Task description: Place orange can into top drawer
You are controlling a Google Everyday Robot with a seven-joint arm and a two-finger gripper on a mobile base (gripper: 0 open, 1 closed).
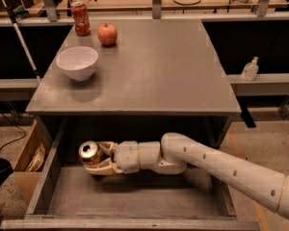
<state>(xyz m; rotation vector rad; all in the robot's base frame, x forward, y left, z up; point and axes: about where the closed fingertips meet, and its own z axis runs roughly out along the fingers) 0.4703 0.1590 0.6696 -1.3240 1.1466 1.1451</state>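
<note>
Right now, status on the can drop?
Status: gripper opening around orange can. Can inside open top drawer, left rear, being released. No obstruction seen on drawer floor.

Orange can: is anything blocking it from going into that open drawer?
Nothing visible does. The gripper is releasing the orange can inside the open top drawer, toward its left rear, and the drawer's bottom around it is bare.
</note>
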